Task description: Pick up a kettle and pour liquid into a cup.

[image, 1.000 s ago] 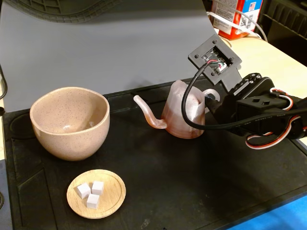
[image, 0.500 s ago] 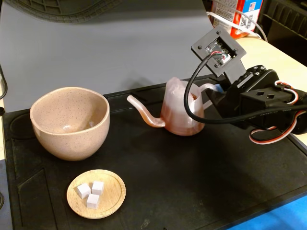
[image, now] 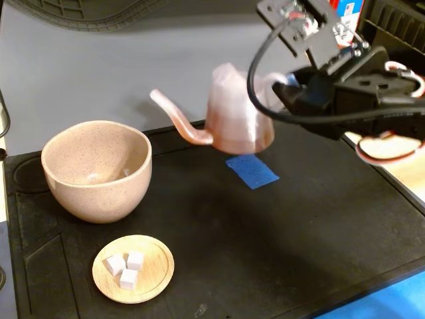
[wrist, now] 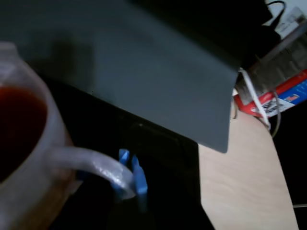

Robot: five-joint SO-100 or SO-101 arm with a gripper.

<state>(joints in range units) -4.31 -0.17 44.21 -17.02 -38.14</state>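
The pale-pink ridged kettle (image: 236, 116) hangs above the black mat (image: 312, 219), about upright. Its thin spout (image: 176, 119) points left toward the cup. My gripper (image: 282, 93) is shut on the kettle's loop handle at the right side of its body. The beige speckled cup (image: 96, 169) stands on the mat's left, apart from the spout tip. In the wrist view the kettle (wrist: 53, 143) fills the left edge, with reddish-brown liquid (wrist: 19, 124) inside and the handle (wrist: 91, 165) curving right. My fingertips are visible in that view.
A blue tape patch (image: 251, 171) lies on the mat under the kettle. A small wooden dish (image: 156, 272) with three white cubes sits in front of the cup. A light wooden tabletop (wrist: 244, 182) and boxes (wrist: 283, 96) lie to the right.
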